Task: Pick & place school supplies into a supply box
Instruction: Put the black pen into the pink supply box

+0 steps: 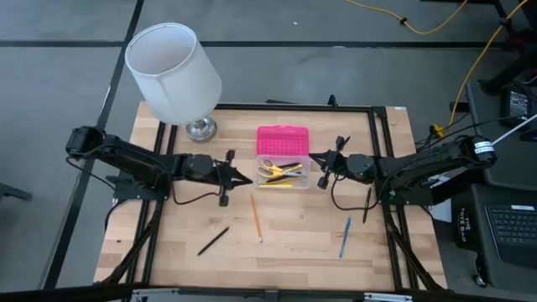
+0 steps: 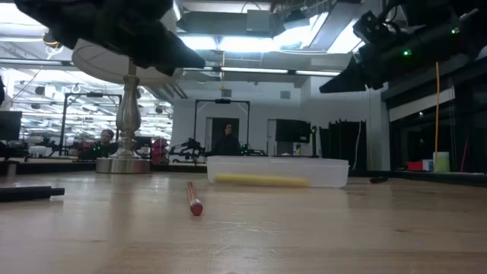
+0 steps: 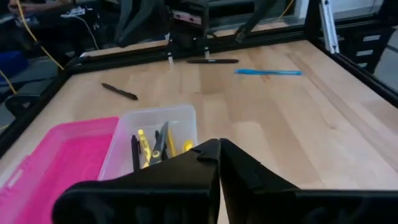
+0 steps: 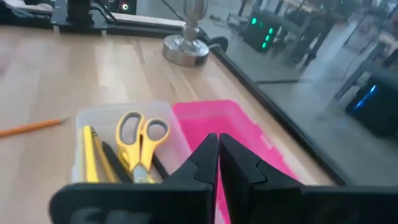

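Note:
The supply box [image 1: 284, 174] is clear with its pink lid [image 1: 283, 139] lying open on the far side. It holds yellow-handled scissors [image 4: 142, 140], yellow pencils [image 4: 90, 162] and dark pens [image 3: 135, 152]. Loose on the table lie an orange pencil [image 1: 255, 218], a black pen [image 1: 213, 241], a blue pen [image 1: 345, 236] and another black pen [image 1: 367, 205]. My left gripper [image 1: 249, 179] is shut and empty, above the table just left of the box. My right gripper [image 1: 312, 156] is shut and empty, just right of the box.
A lamp with a white shade [image 1: 174, 71] and a metal base [image 1: 200, 128] stands at the far left. A black frame [image 1: 382, 151] runs along the table's edges. Open wood lies near the front edge, around the loose pens.

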